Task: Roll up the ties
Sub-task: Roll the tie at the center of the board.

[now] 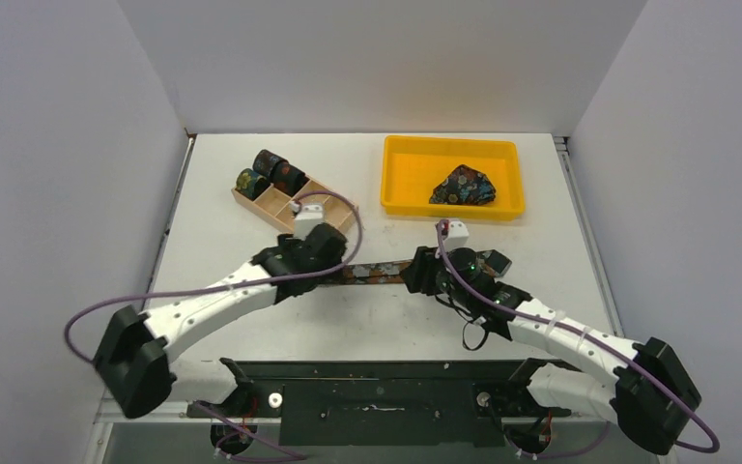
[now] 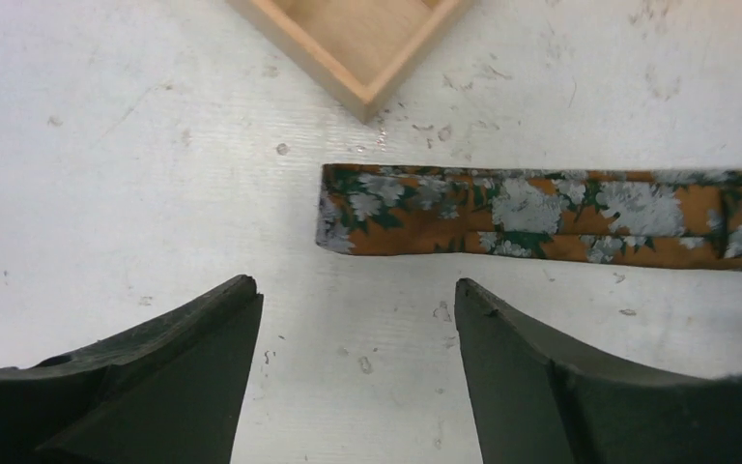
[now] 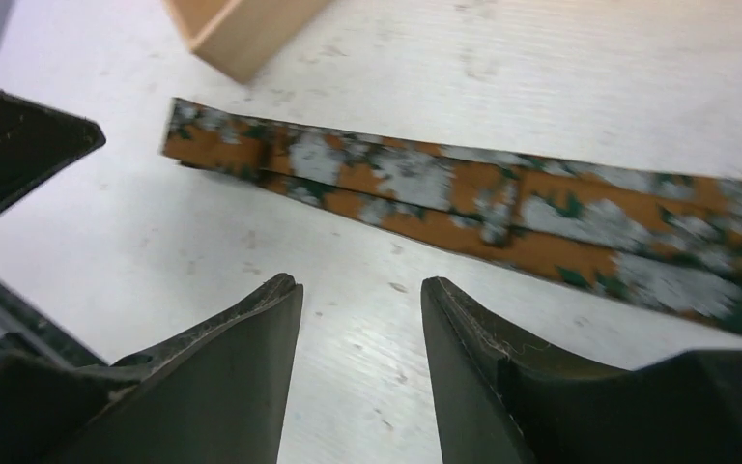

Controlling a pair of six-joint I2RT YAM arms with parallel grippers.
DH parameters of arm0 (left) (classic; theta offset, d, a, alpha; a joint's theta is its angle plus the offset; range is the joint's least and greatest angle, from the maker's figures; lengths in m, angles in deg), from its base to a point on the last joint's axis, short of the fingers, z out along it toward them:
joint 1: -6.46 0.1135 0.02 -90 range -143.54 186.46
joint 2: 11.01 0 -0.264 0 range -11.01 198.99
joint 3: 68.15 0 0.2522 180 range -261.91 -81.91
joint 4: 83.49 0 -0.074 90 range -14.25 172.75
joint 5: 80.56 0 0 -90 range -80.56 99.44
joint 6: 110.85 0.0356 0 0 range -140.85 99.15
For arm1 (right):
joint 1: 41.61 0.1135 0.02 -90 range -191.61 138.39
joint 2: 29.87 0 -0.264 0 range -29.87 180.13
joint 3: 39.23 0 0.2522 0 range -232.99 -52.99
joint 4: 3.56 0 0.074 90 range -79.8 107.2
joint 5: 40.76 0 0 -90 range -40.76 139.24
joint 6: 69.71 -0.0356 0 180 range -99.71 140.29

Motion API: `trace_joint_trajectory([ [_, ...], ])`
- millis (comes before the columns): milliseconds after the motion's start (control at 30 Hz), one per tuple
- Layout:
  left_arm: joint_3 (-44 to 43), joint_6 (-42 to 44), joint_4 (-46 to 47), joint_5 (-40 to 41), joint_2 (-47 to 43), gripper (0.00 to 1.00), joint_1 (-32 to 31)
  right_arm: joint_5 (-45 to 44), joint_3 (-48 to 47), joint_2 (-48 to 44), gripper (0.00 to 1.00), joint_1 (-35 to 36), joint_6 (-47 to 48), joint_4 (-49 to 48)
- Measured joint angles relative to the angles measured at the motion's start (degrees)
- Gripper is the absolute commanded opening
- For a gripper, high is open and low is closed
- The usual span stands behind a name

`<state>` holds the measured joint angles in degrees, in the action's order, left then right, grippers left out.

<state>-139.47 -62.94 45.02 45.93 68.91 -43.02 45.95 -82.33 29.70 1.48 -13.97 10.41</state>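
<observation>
One tie point(image 1: 377, 273), rust-brown with pale flowers and green leaves, lies flat across the table between the two arms. In the left wrist view its narrow end point(image 2: 348, 208) sits just ahead of my open left gripper point(image 2: 356, 290), apart from the fingers. From the right wrist, the same tie point(image 3: 464, 198) runs slantwise beyond my open right gripper point(image 3: 359, 285), which holds nothing. From above, the left gripper point(image 1: 333, 256) and right gripper point(image 1: 423, 271) stand over the strip. Three rolled ties point(image 1: 271, 169) stand at the box's far end. A bunched tie point(image 1: 464, 186) lies in the tray.
The wooden compartment box point(image 1: 275, 203) stands slantwise behind the left gripper; its corner point(image 2: 367, 58) is close to the tie's end. The yellow tray point(image 1: 415, 159) is at the back right. A left finger point(image 3: 19, 155) shows at the right wrist view's left edge.
</observation>
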Motion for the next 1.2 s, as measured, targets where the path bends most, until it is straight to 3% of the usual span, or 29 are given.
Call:
trace_joint_trajectory([
  [67,6.5,0.8,5.2,-5.1,-8.9,0.82,5.4,4.0,-1.9,3.6,0.45,0.0,-0.3,-3.6],
  [200,19.6,0.8,16.9,-17.6,-22.1,0.83,19.0,9.9,-6.9,14.8,0.41,1.1,-2.3,-9.6],
  [400,31.3,-1.9,29.2,-32.6,-25.7,0.78,29.8,13.4,-15.6,29.2,0.34,5.1,-4.2,-14.1],
  [667,36.7,-8.4,42.3,-39.0,-24.2,0.76,32.2,15.8,-23.8,40.4,0.31,6.0,-5.6,-16.8],
  [1200,38.6,-10.9,49.9,-41.2,-17.6,0.76,32.3,16.2,-28.6,47.8,0.28,5.6,-5.7,-16.7],
])
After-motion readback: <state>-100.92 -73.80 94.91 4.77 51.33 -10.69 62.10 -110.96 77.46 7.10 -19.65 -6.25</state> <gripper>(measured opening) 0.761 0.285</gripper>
